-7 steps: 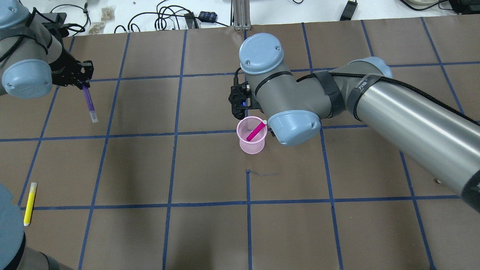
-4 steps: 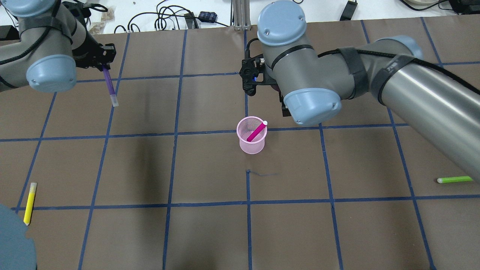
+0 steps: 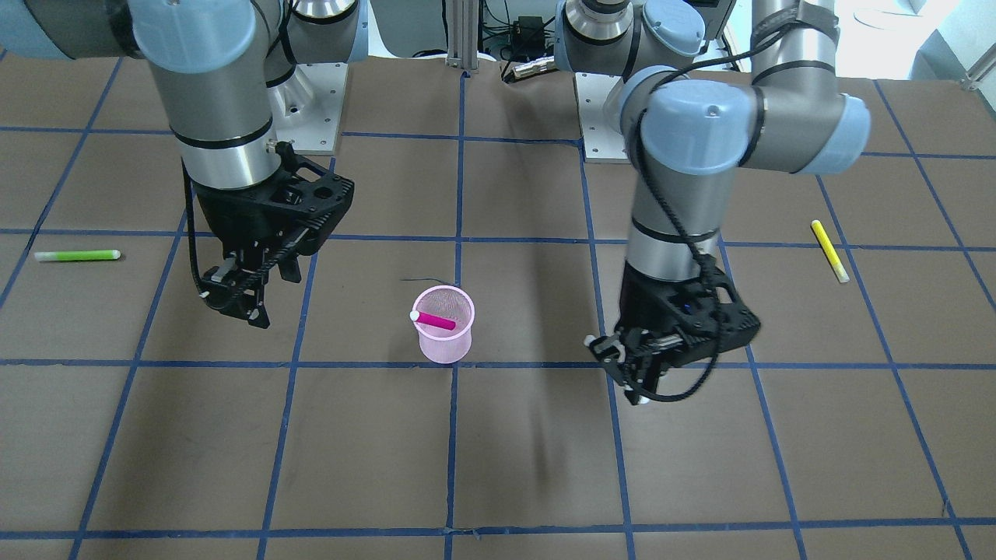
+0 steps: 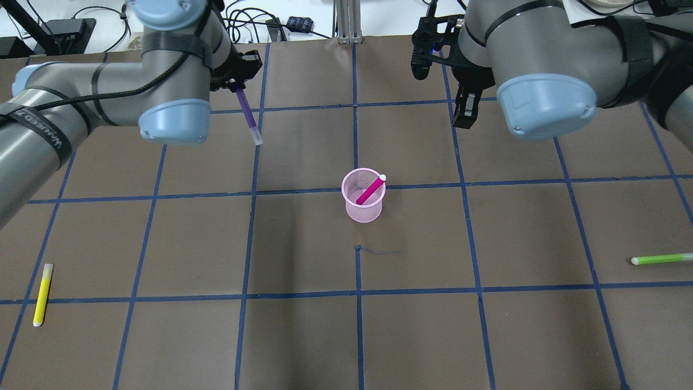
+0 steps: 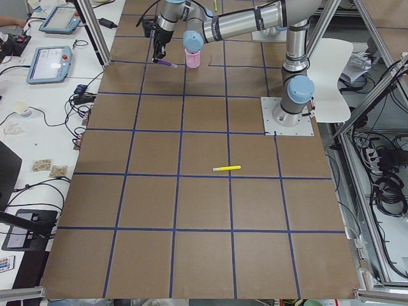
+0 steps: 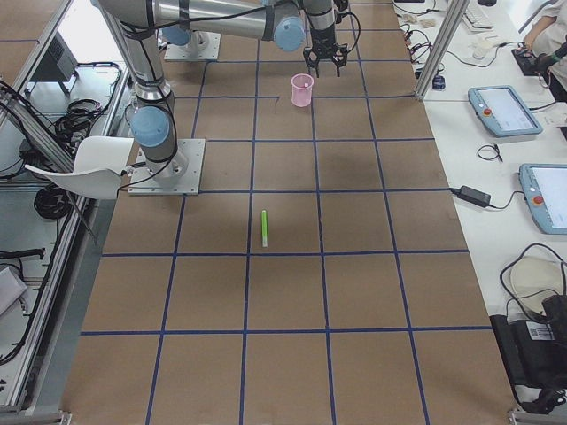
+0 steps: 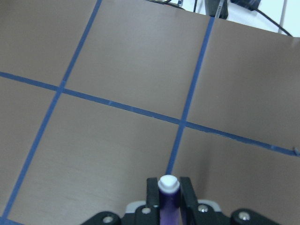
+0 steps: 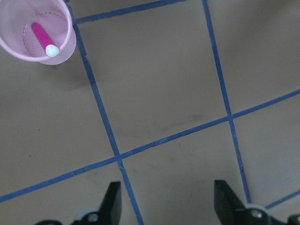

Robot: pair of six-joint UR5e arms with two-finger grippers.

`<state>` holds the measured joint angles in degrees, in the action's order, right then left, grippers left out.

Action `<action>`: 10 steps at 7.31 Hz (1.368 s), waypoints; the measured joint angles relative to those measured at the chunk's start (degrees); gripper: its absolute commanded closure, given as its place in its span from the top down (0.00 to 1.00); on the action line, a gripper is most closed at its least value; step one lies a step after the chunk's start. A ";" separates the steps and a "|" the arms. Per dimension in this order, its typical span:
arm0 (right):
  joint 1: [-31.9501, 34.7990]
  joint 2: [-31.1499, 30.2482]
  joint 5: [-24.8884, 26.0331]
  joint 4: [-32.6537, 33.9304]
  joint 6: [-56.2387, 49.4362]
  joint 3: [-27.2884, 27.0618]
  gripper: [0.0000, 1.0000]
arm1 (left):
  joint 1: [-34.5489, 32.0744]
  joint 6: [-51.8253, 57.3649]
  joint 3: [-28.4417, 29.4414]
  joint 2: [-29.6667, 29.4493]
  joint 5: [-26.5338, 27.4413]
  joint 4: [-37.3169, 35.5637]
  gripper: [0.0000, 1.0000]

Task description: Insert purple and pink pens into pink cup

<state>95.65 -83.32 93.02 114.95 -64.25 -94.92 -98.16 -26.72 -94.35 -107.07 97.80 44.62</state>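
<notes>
The pink mesh cup stands at the table's middle, with the pink pen leaning inside it. My left gripper is shut on the purple pen, which hangs tip down above the table, left of and beyond the cup. In the left wrist view the pen's white cap sits between the shut fingers. My right gripper is open and empty, raised beyond and to the right of the cup. The right wrist view shows the cup and the pink pen at top left, with the fingers spread wide.
A yellow pen lies at the near left of the table. A green pen lies at the right edge. Cables lie on the white surface past the table's far edge. Blue tape lines grid the brown tabletop.
My left arm has carried the purple pen to the right, nearer the cup's side. My right arm has drawn back from the cup, farther and to the right.
</notes>
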 measured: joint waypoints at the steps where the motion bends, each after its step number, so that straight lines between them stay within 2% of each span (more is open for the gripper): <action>1: -0.81 -1.18 -1.39 -0.89 9.13 -0.20 1.00 | -4.60 -6.57 -0.26 -0.71 1.93 -1.64 0.00; 3: -1.07 -2.70 -2.66 -3.14 28.53 -0.11 1.00 | -11.39 -15.41 -0.68 -1.43 5.48 -2.72 0.00; 4: -1.13 -3.14 -2.78 -5.51 34.97 0.56 1.00 | -13.43 -18.28 -1.00 -1.56 6.53 -2.82 0.00; 7: -1.07 -3.59 -2.85 -16.81 47.61 5.74 1.00 | -17.63 -24.83 -2.97 -2.24 7.52 -2.95 0.00; 10: -1.05 -4.24 -2.57 -20.33 54.39 7.32 1.00 | -18.48 -24.97 -3.80 -3.12 7.51 -3.05 0.00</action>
<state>94.60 -87.56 90.45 94.62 -9.86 -87.59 -116.64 -51.69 -98.15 -110.18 105.31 41.58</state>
